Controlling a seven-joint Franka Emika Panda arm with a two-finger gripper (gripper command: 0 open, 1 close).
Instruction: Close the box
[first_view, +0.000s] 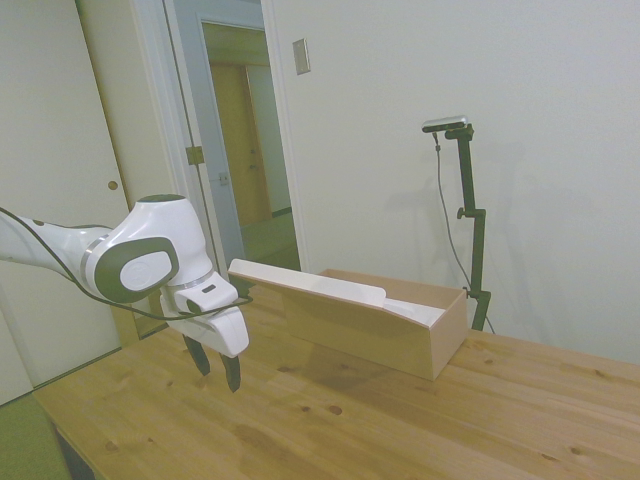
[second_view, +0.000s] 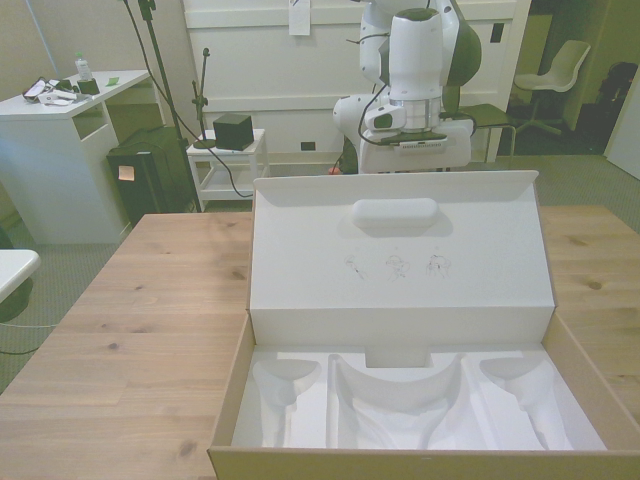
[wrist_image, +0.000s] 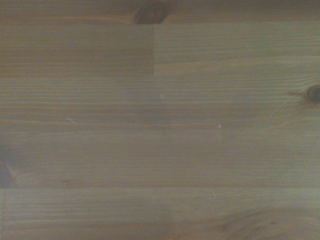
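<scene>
Front view, nearest the camera: the long tan cardboard box (second_view: 425, 462) lies open on the pale wooden table (second_view: 150, 330), showing its moulded white insert (second_view: 410, 405). Behind that, its hinged white-faced lid (second_view: 400, 265) leans back, raised oval pad near the top edge. Beyond the lid, the white arm's gripper (first_view: 217, 367) hangs just above bare tabletop, dark fingers fully parted, holding nothing.

white rounded arm (first_view: 150, 255), grey joint panel, black cable, dark-fingered pincer (first_view: 217, 370).
</scene>
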